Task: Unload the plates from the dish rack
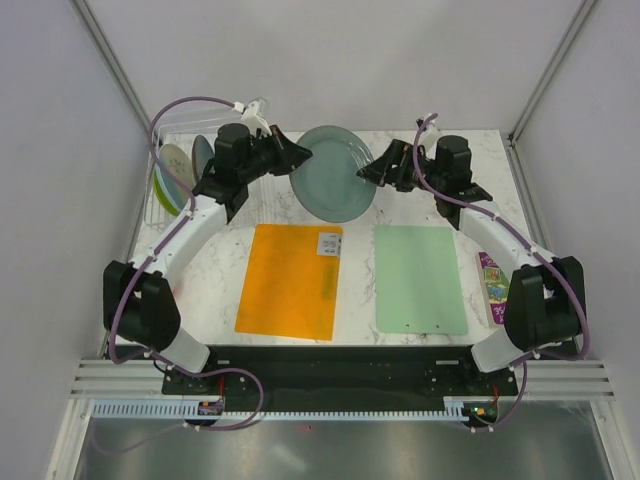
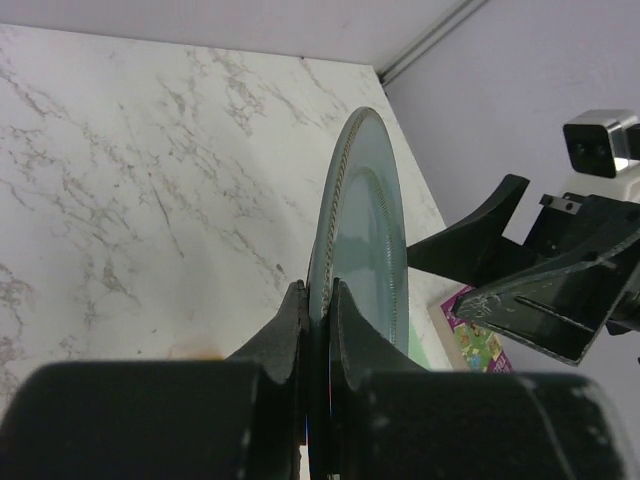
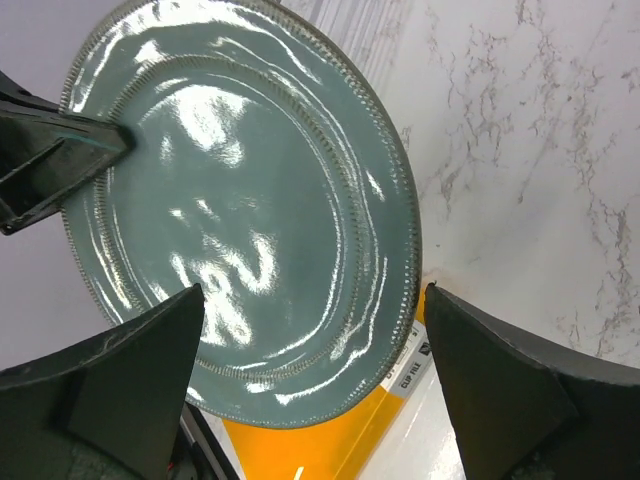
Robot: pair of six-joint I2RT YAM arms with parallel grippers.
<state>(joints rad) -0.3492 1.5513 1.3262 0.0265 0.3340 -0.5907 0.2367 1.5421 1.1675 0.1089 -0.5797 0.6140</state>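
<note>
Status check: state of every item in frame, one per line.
grey-green plate, out of the rack, held by its rim
left end effector, shut on grey-green plate
right end effector, open, facing the plate, not gripping
dish rack, holding plates
other plates, upright in the rack
orange mat, flat on table
green mat, flat on table

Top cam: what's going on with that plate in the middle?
The left gripper is shut on the rim of a grey-green plate, holding it up between the two arms. The right gripper is open and faces the plate's opposite side, not gripping it. Other plates stand in the dish rack at far left.
</note>
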